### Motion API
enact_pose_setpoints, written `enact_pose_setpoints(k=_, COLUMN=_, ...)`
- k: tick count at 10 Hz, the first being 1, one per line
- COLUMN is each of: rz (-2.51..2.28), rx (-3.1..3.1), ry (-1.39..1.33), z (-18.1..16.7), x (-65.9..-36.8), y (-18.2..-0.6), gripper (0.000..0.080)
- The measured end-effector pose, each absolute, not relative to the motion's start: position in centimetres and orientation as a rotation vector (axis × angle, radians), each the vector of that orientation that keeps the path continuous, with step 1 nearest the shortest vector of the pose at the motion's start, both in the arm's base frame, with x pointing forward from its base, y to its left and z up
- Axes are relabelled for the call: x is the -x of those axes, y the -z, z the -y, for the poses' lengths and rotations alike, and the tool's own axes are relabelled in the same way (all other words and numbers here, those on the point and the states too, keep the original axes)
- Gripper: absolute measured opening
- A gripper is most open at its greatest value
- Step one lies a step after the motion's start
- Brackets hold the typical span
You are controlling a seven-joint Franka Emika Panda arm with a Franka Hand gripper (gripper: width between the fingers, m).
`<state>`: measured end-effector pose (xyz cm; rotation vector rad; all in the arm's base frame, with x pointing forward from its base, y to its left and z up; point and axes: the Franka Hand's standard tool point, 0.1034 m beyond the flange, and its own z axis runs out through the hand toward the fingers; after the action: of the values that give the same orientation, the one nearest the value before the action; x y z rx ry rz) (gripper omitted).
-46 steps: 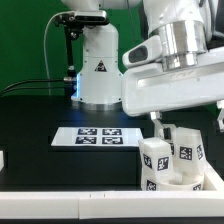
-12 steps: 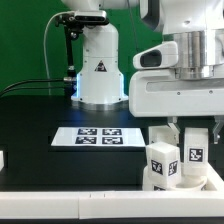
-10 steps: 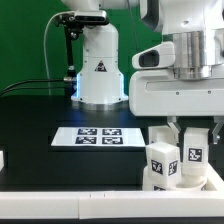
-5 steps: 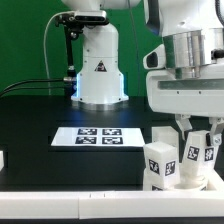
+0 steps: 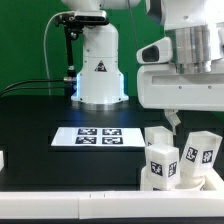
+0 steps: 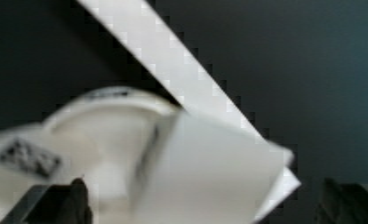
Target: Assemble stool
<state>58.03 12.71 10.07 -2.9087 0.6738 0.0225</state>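
The stool stands at the exterior view's lower right. Its round white seat (image 5: 182, 184) lies flat and carries upright chunky white legs with black tags: one at the front left (image 5: 158, 160), one at the right (image 5: 201, 155), slightly tilted, and the top of another behind (image 5: 158, 133). My gripper (image 5: 174, 121) hangs just above the legs, apart from them. In the wrist view, which is blurred, its dark fingertips (image 6: 56, 203) stand wide apart at the picture's edge, the gripper (image 6: 202, 206) is open, and a white leg (image 6: 207, 160) and the seat (image 6: 92, 125) lie below it.
The marker board (image 5: 98, 137) lies flat on the black table left of the stool. The white robot base (image 5: 98, 70) stands behind it. A small white block (image 5: 3, 158) shows at the left edge. A white rim (image 5: 60, 200) runs along the table's front.
My gripper was down between the legs, around the right one. It has risen a little, to just above them. The right leg now stands free, slightly tilted.
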Motion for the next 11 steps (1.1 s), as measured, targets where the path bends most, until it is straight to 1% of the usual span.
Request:
enact_pose_setpoints(k=1, rz=-0.533, rx=2.935, ry=-0.019, z=-12.75, x=-58.30, y=-10.30, gripper=0.0647)
enact_pose_setpoints(k=4, rz=-0.208, rx=2.978, ry=0.005, z=-12.72, x=-58.24, y=-10.15, gripper=0.0649)
enact_pose_setpoints(k=5, rz=0.017, rx=3.030, ry=0.029, z=-12.89, x=-58.08, y=-9.96, gripper=0.0649)
enact_pose_setpoints(k=7, rz=0.634, rx=3.046, ry=0.068, z=-13.16, x=-58.45, y=-10.31, gripper=0.0649)
enact_pose_setpoints(k=8, rz=0.863, rx=3.012, ry=0.071, z=-13.21, x=-58.45, y=-10.31, gripper=0.0649)
enact_pose_setpoints(k=10, rz=0.951, rx=2.988, ry=0.070, z=-13.01, x=-58.43, y=-10.25, gripper=0.0649)
enact_pose_setpoints(k=11, rz=1.068, rx=2.951, ry=0.070, z=-12.89, x=-58.45, y=-10.24, gripper=0.0649)
